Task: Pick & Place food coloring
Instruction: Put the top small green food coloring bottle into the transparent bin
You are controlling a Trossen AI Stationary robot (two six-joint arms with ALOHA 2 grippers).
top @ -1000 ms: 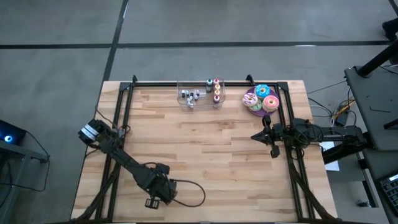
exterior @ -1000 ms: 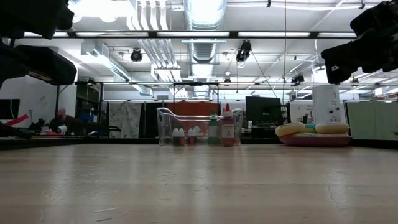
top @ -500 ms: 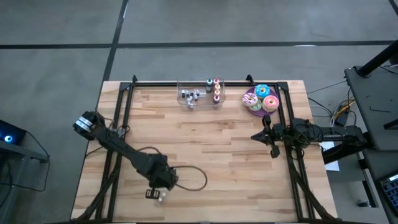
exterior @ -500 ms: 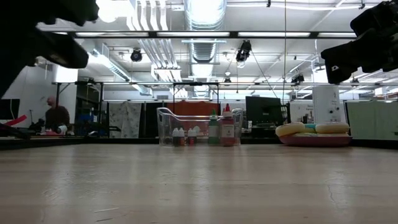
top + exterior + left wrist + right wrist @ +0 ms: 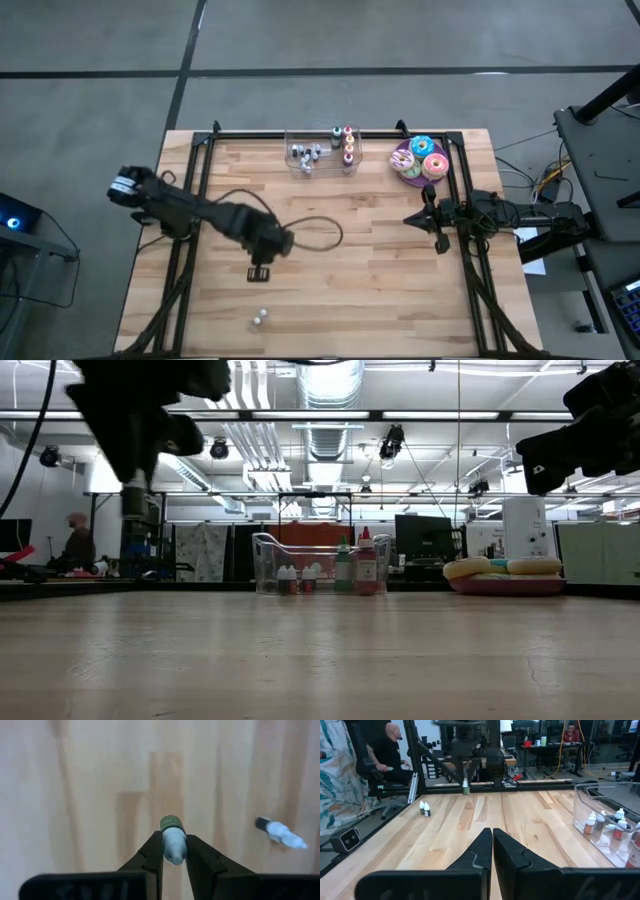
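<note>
The left hand (image 5: 174, 851) pinches a small dark green bottle (image 5: 173, 840) with a white cap, held above the tabletop (image 5: 380, 270) left of center. The right hand (image 5: 492, 846) is fully closed, empty.

Both arms are dark, nearly black, built of jointed segments. A thin black cable loops beside the left arm (image 5: 190, 208). Its base seems to carry a pale marking, though indistinct. The right end effector (image 5: 492, 851) has angular matte-black fingers (image 5: 479, 852).
</note>
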